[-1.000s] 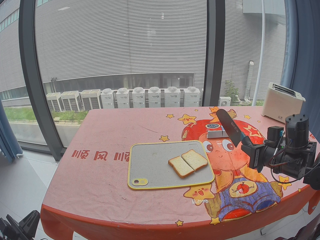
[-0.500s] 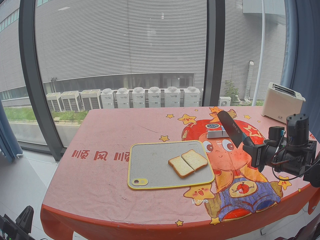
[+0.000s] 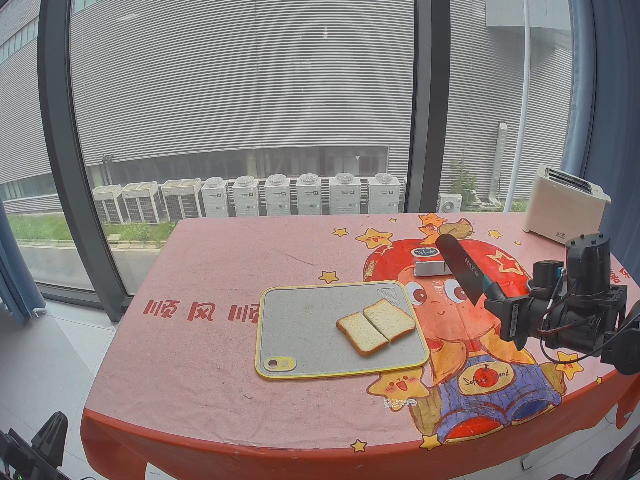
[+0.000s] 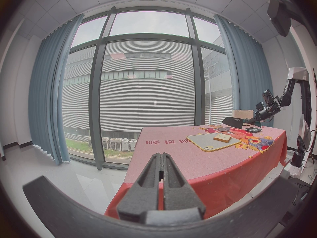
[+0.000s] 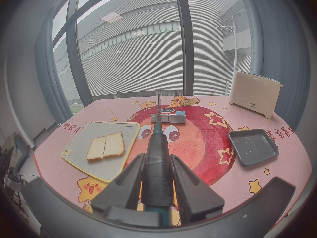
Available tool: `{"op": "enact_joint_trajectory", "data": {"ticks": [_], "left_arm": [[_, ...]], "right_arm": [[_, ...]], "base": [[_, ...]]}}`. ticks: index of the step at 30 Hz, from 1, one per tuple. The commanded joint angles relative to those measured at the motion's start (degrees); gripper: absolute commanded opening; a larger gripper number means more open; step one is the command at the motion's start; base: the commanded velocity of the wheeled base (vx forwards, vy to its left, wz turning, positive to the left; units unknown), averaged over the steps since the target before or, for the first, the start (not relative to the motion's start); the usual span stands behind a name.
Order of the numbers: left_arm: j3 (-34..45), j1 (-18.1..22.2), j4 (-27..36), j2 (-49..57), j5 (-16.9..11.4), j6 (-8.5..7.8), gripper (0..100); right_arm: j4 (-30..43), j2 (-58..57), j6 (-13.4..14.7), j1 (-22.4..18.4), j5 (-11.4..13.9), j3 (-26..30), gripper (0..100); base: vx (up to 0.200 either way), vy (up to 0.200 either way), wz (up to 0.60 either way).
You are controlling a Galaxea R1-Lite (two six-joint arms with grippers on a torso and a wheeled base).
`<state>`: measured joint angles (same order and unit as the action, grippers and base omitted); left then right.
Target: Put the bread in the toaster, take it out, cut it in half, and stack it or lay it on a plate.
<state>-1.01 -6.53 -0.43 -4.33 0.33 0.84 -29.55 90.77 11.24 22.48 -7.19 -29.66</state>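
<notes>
Two bread halves [image 3: 377, 326] lie side by side on a grey cutting board with a yellow rim [image 3: 300, 325]. Over the table's right side, my right gripper [image 3: 505, 309] is shut on the handle of a black-bladed knife [image 3: 460, 267]. The blade slants up and away toward a small metal knife holder [image 3: 430, 262]. The right wrist view has the knife [image 5: 158, 129] lined up with that holder [image 5: 168, 117], the bread [image 5: 105, 146] off to one side. My left gripper [image 4: 161, 182] is shut on nothing, low and off the table's near left corner.
A cream toaster [image 3: 563, 205] stands at the table's far right corner. A dark rectangular plate [image 5: 253, 146] lies between the toaster and the near right edge. The pink printed tablecloth [image 3: 220, 261] is bare at the left end.
My right gripper has sunk a little with the knife, and the blade tip has come down closer to the knife holder. The left gripper has dropped slightly lower at the corner.
</notes>
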Motion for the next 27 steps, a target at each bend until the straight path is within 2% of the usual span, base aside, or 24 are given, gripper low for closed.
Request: {"op": "enact_joint_trajectory", "data": {"ticks": [1, 12, 27], "left_arm": [[1.0, 0.0, -0.1, -0.2, 0.3, 0.3, 0], [1.0, 0.0, -0.1, -0.3, -0.2, -0.4, 0], [1.0, 0.0, -0.1, -0.3, -0.2, -0.4, 0]], "right_arm": [[0.0, 0.8, -0.1, -0.7, 0.0, 0.0, 0], [0.0, 0.4, -0.3, -2.9, 0.0, 0.1, 0], [-0.2, 2.9, -0.2, -4.1, 0.0, -0.1, 0]], "base": [[0.0, 0.0, 0.0], [0.0, 0.0, 0.0], [0.0, 0.0, 0.0]]}}
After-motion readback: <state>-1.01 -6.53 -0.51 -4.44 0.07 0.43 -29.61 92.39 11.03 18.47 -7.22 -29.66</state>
